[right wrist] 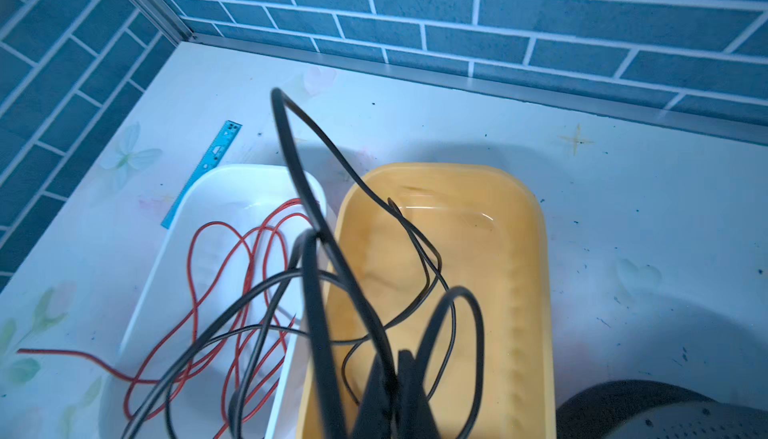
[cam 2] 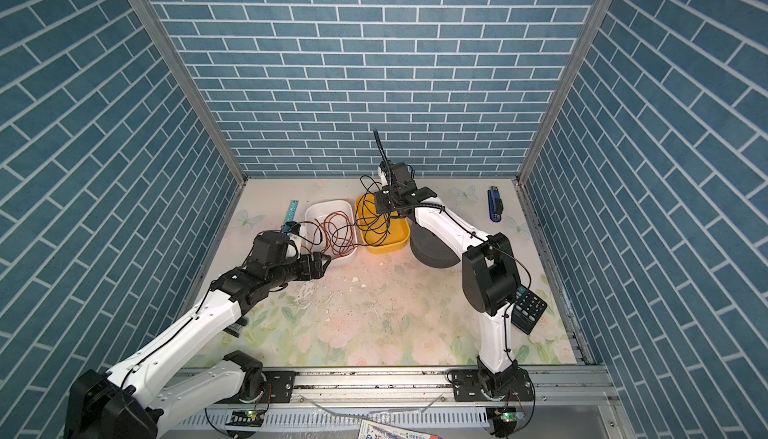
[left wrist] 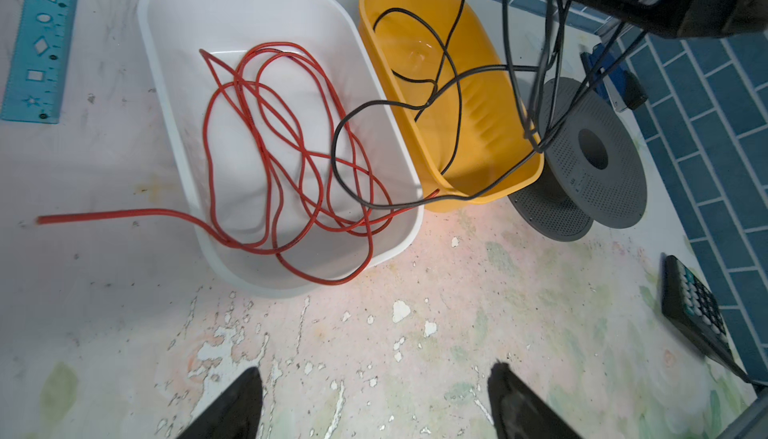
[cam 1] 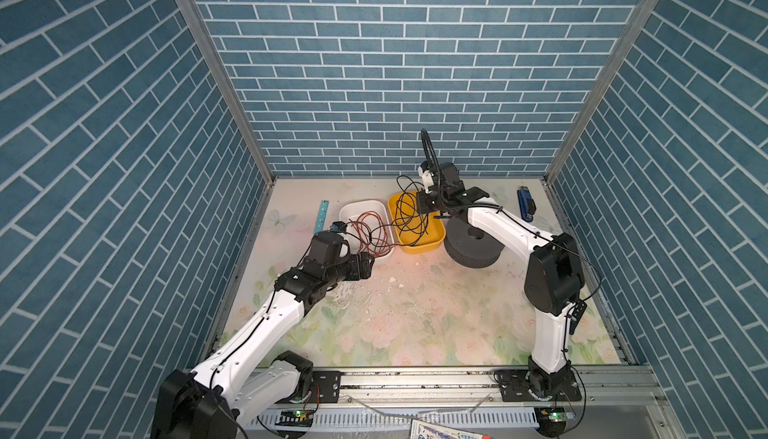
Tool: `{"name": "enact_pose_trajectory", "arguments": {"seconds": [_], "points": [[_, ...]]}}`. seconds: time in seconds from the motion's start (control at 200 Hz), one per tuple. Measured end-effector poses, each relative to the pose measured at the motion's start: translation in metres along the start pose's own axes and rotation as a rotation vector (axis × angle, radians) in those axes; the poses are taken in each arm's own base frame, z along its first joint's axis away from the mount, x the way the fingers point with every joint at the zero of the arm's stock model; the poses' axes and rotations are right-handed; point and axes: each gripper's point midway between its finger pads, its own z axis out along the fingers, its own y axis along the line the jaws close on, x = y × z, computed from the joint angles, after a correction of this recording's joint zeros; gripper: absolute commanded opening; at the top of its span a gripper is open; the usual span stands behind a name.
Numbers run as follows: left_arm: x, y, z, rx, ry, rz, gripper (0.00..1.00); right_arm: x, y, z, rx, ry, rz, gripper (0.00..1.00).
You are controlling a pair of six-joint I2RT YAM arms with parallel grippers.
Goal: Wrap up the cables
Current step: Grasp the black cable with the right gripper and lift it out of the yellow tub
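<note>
While the left gripper (left wrist: pixel 376 368) gapes empty, the right gripper (right wrist: pixel 395 378) apparently pinches the cables (right wrist: pixel 316 312)

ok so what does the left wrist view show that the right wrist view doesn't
Only left wrist: the open left pincer and the calculator.
Only right wrist: a close look at the right pincer shut on the black wire, plus the butterfly print.
Both: that wire, the white tub, red wire, yellow tub, ruler and grey spool.
</note>
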Motion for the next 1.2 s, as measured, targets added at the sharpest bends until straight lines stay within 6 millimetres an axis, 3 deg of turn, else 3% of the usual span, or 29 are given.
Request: {"name": "enact_pose_trajectory", "arguments": {"seconds": [0.165, 0.295, 0.56, 0.71, 0.925, 1.2], "points": [[0.006, -0.002, 0.009, 0.036, 0.005, -0.012, 0.86, -0.002, 0.012, -0.025, -0.062, -0.024, -0.006, 0.0], [-0.003, -0.008, 0.006, 0.059, -0.033, -0.008, 0.88, -0.002, 0.023, -0.051, -0.115, -0.043, -0.019, 0.0], [-0.017, -0.015, 0.001, 0.09, -0.092, -0.013, 0.88, -0.011, 0.039, -0.12, -0.192, -0.128, -0.06, 0.0], [-0.024, -0.029, -0.001, 0.161, -0.114, -0.013, 0.88, -0.01, 0.044, -0.155, -0.217, -0.174, -0.086, 0.0], [-0.025, -0.038, -0.001, 0.211, -0.108, -0.013, 0.87, 0.014, 0.048, -0.185, -0.26, -0.182, -0.133, 0.0], [-0.034, -0.045, -0.004, 0.229, -0.121, -0.008, 0.86, 0.061, 0.057, -0.225, -0.364, -0.173, -0.174, 0.0]]}}
